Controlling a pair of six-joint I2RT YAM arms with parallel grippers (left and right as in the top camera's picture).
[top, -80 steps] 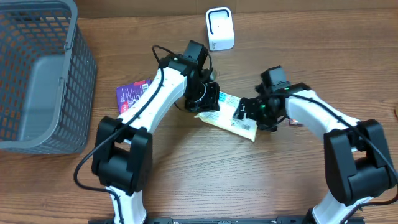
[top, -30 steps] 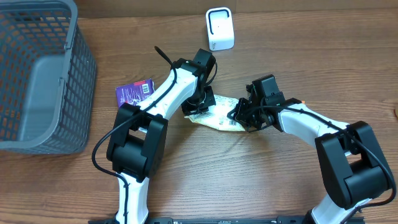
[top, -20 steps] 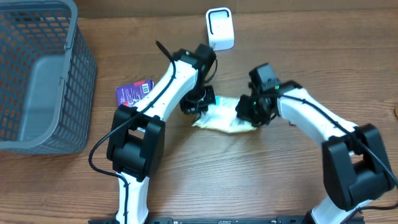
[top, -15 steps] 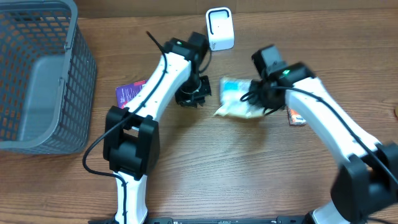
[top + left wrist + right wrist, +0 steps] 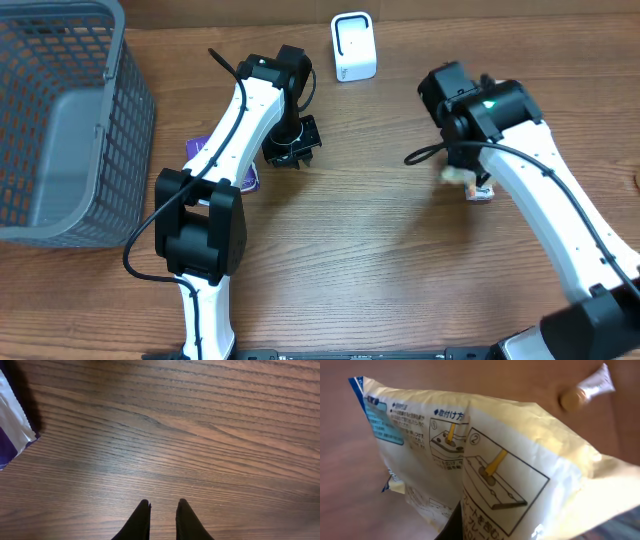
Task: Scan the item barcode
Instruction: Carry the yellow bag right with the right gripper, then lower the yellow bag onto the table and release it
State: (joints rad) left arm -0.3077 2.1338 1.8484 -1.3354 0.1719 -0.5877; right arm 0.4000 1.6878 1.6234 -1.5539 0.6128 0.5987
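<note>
A grey plastic mesh basket [image 5: 130, 130] is set at the left edge of the brown wood-grain table [image 5: 350, 260]. A flat purple foil packet [image 5: 247, 178] is laid on the wood near the basket, only partly seen from overhead. A small white-and-red item [image 5: 478, 192] is seen toward the right. A small silvery tube with a tan round cap [image 5: 585, 389] is seen in the right wrist view.

Crumpled pale-yellow pkt [image 5: 485, 460] w/ printed diagrams, held aloft.
</note>
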